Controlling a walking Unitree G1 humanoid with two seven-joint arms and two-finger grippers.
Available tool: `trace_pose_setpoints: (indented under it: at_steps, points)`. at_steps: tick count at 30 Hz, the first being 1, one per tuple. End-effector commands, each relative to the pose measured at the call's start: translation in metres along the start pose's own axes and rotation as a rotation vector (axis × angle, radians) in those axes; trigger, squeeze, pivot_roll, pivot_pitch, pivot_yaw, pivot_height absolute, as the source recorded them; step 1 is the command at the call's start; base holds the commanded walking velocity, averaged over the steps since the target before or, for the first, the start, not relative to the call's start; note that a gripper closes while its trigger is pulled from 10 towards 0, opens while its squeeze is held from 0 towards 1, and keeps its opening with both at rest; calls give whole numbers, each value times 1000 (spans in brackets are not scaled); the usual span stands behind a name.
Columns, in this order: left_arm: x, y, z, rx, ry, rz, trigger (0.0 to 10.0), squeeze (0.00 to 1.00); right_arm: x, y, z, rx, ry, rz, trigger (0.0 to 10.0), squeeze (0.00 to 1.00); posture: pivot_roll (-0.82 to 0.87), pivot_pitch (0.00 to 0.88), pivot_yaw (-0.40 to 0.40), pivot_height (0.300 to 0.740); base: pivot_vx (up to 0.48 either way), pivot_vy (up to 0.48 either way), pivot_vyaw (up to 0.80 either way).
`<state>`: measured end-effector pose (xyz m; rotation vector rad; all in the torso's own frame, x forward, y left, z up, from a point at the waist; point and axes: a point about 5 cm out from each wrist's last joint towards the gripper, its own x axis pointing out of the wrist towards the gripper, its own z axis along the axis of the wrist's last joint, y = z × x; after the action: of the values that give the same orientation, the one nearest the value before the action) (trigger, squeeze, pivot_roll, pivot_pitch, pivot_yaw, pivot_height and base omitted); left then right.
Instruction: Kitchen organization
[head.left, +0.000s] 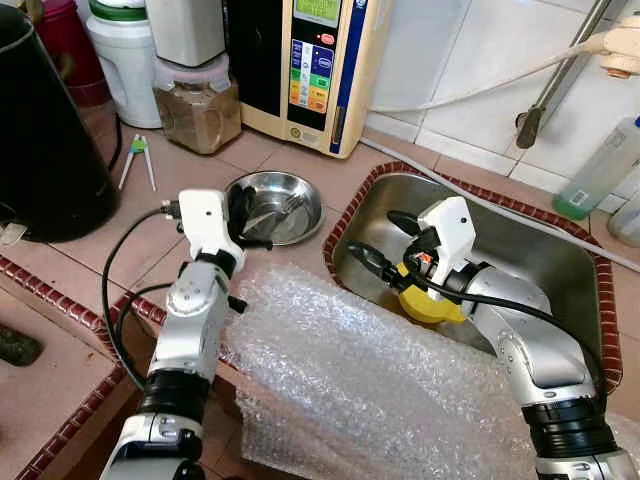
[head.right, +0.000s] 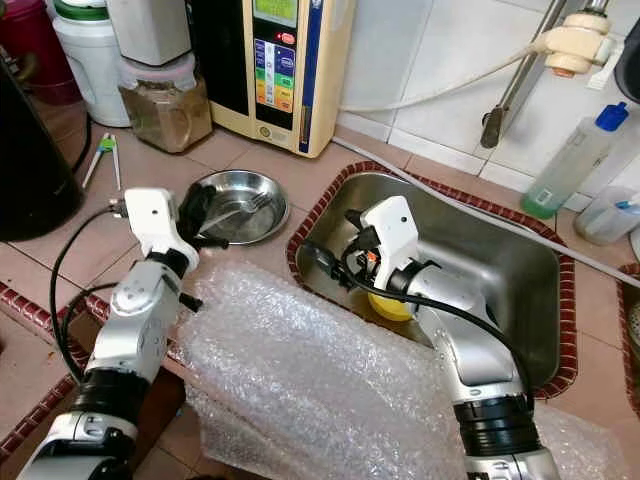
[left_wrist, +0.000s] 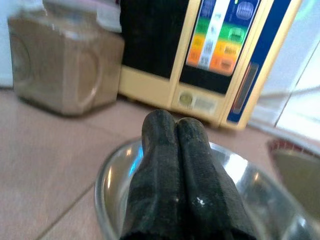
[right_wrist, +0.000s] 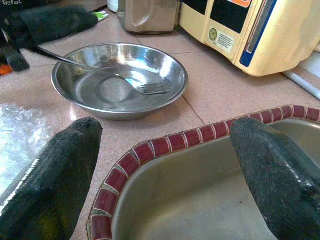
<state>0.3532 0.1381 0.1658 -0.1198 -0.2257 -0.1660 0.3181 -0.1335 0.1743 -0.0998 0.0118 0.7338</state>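
The left gripper (head.left: 243, 222) hung over the near rim of the steel bowl (head.left: 300, 188) on the tiled counter (head.left: 190, 170), its two black fingers (left_wrist: 165, 165) pressed tight together, holding nothing. A fork's tines lay inside the bowl, handle slanting up over the rim. Over at the sink (head.left: 560, 270), the right gripper (head.left: 385, 238) hovered over the basin with its fingers (right_wrist: 55, 170) spread wide, holding nothing, pointing toward the bowl across the red-tiled rim. A yellow object (head.left: 425, 305) lay in the sink beneath that wrist. Bubble wrap (head.left: 350, 390) sprawled across the counter's front edge between both arms. Behind the bowl stood a cream-coloured appliance (head.left: 310, 70) with coloured buttons and a jar of brown powder (head.left: 195, 110); a black kettle (head.left: 45, 140) stood well off to the left.
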Motion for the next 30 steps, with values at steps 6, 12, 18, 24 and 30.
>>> trace_pose_setpoints:
  at_steps: [6,12,18,24,30]
  points:
    - [3,-8,27,-33,-124,-39,0,0,0,-3,3,-21,5,-5,10000,0,7,85,-107,740,0,0,0]
    - [3,-6,45,-35,-198,-39,0,0,1,-2,1,-18,8,-8,10000,0,15,89,-107,740,0,0,0]
    - [-4,14,48,-8,-206,81,10000,1000,2,-1,1,-26,9,-6,10000,0,22,90,-105,740,0,0,0]
    - [-25,14,29,19,-162,84,10000,1000,2,8,0,-9,7,44,10000,0,24,90,-103,740,0,0,0]
    - [-35,6,16,29,-141,27,10000,1000,1,20,1,0,3,127,10000,0,24,90,-102,740,0,0,0]
